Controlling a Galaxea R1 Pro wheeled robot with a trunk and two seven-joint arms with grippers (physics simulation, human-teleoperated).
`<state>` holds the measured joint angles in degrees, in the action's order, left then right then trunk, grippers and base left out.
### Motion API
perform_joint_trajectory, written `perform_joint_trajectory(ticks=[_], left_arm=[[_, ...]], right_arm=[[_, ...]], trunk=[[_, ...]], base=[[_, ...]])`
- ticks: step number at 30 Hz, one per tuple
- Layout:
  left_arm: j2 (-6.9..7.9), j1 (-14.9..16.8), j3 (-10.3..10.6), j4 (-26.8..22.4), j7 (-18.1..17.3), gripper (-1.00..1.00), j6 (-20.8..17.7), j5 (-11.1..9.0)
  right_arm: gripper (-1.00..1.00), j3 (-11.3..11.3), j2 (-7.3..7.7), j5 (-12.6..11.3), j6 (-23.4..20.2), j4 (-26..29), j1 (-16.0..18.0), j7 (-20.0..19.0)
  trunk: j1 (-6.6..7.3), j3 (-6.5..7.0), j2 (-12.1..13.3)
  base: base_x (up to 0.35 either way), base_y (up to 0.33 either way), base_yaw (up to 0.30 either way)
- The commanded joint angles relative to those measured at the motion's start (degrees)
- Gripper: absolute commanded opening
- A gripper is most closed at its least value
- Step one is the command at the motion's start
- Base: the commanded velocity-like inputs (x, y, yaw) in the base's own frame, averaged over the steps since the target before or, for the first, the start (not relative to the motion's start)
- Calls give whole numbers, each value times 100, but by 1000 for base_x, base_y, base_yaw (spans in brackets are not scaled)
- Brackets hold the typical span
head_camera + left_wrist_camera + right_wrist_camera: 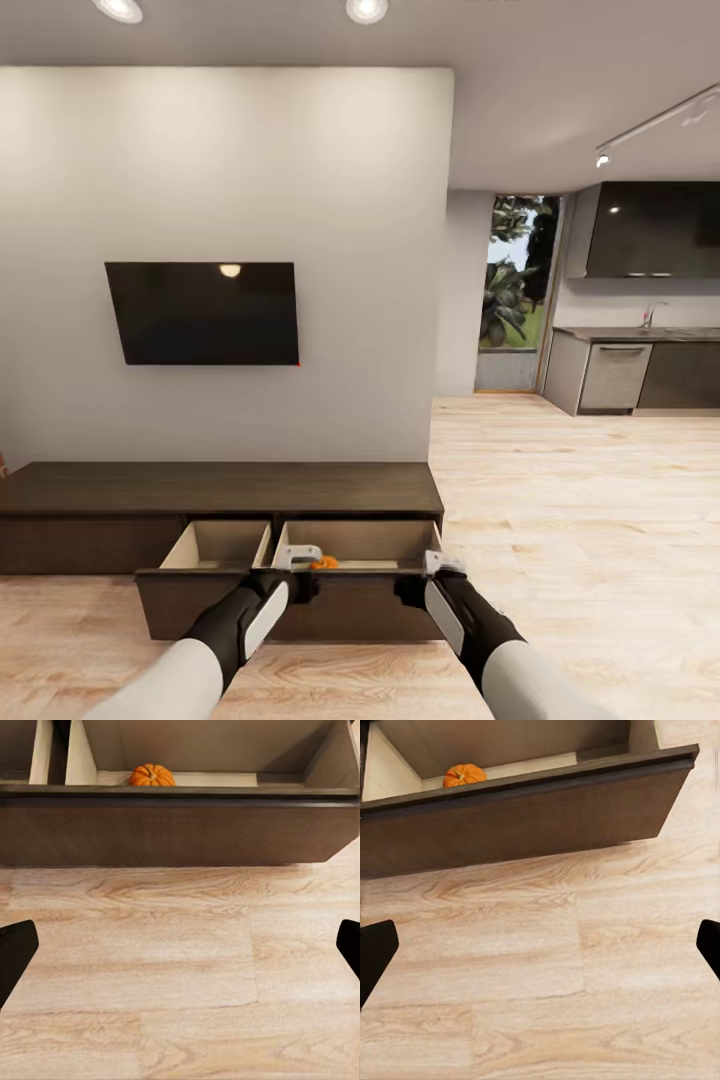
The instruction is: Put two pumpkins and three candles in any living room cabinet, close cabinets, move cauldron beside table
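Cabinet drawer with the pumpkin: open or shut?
Open. The drawer is pulled out from the cabinet, its interior exposed, with the pumpkin sitting inside behind the front panel.

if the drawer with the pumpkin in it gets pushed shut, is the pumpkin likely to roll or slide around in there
Probably a little. The pumpkin is round and ribbed and sits loose on the smooth drawer floor, so a quick shove may roll it. Nothing visible is packed around it. A slow push looks safer.
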<state>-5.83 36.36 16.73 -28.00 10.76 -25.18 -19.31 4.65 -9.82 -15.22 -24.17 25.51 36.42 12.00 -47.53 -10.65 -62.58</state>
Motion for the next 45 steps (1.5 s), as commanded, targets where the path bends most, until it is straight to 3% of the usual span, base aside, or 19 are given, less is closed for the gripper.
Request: perform_joint_trajectory(ticks=[1, 6, 17, 23, 34, 45], left_arm=[[5, -9, 47, 100, 56, 100, 274, -56], [21, -36, 37, 263, 53, 100, 586, -67], [37, -48, 32, 440, 57, 100, 1274, -61], [30, -165, 47, 572, 91, 100, 1679, -51], [44, -342, 58, 605, 57, 100, 2351, -43], [46, -397, 63, 558, 48, 100, 2515, -47]], right_arm=[[100, 50, -1, -46, 153, -22, -79, 49], [100, 47, 9, -32, 745, -62, -269, 49], [100, 37, 29, -17, 1230, -69, -472, 48], [100, 36, 40, -6, 1599, -72, -581, 48], [100, 35, 42, 1, 1676, -72, -642, 48], [100, 35, 42, 2, 1678, -72, -653, 48]], trunk=[[22, 10, 36], [132, 100, 237], [374, 297, 678], [374, 297, 678], [374, 297, 678], [374, 297, 678]], base=[[-3, 0, 0], [-1, 0, 0], [0, 0, 0], [0, 0, 0], [-105, 0, 0], [-173, 0, 0]])
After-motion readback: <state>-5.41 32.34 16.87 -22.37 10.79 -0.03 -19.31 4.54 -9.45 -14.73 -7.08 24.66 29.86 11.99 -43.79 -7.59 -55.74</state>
